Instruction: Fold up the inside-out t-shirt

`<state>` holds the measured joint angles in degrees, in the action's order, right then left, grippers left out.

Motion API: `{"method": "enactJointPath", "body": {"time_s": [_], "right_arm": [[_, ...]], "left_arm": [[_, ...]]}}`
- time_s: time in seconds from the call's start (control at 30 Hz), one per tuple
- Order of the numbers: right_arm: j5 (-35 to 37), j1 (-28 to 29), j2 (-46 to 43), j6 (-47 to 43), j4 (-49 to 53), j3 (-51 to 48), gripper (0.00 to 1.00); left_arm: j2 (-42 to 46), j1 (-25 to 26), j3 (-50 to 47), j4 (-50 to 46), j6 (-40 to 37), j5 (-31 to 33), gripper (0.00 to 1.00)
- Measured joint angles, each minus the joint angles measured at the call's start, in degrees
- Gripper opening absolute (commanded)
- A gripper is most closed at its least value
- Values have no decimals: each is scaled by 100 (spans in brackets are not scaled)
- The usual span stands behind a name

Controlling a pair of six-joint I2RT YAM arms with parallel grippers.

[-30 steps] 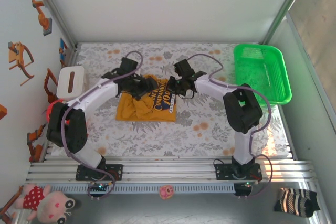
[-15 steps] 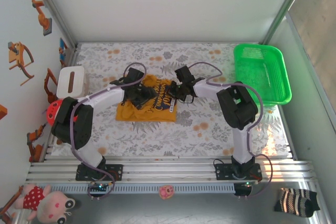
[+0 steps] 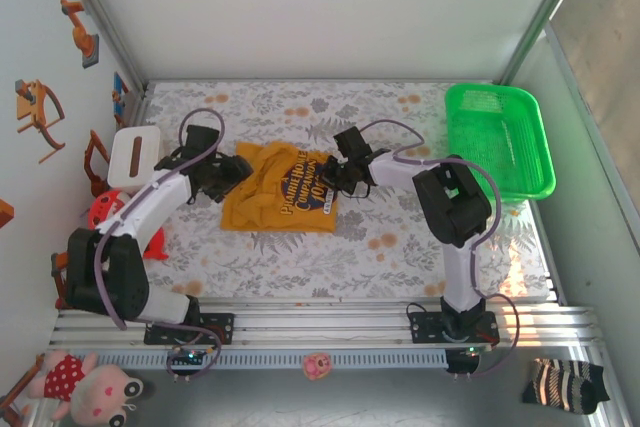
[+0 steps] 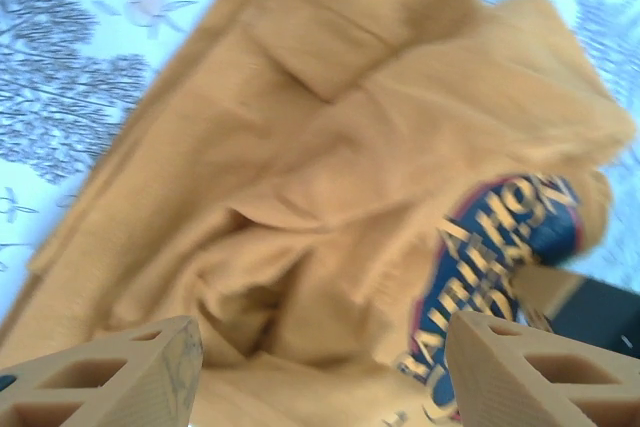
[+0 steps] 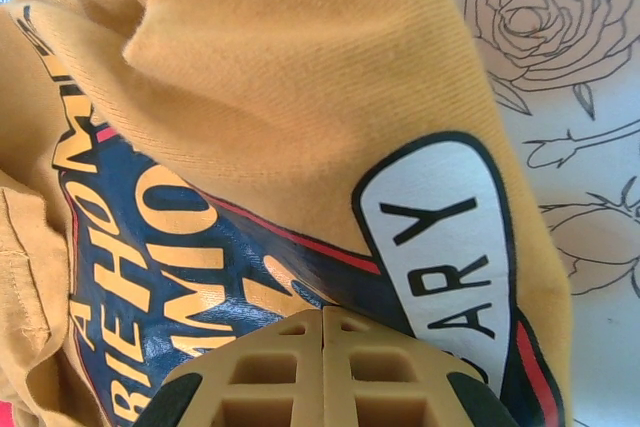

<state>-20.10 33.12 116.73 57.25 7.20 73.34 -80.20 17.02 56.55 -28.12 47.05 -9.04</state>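
Basket (image 3: 498, 139) of green plastic, t-shirt (image 3: 272, 205) crumpled outside it, left gripper (image 3: 238, 169) open, right gripper (image 3: 333, 177) closed.

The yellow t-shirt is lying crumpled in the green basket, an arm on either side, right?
No. The yellow t-shirt lies crumpled on the flowered table, not in the green basket, an arm on either side; the top external view shows it.
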Motion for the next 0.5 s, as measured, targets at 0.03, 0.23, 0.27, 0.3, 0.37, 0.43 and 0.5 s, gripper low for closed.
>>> {"method": "enactJointPath", "body": {"time_s": [0.03,0.23,0.27,0.3,0.37,0.43,0.5], "right_arm": [[-2,0,0,0,0,-2,0],[-2,0,0,-2,2,0,0],[-2,0,0,-2,2,0,0],[-2,0,0,0,4,0,0],[-2,0,0,0,4,0,0],[-2,0,0,-2,4,0,0],[0,0,0,0,7,0,0]], "left_arm": [[68,133,59,-17,-37,4,66],[-79,1462,793,-385,-715,437,73],[-201,1650,876,-466,-857,629,73],[-337,1810,922,-546,-999,835,73],[-636,2015,933,-723,-1222,1250,74],[-951,2122,929,-903,-1403,1633,74],[-1237,2166,907,-1034,-1569,2006,74]]}}
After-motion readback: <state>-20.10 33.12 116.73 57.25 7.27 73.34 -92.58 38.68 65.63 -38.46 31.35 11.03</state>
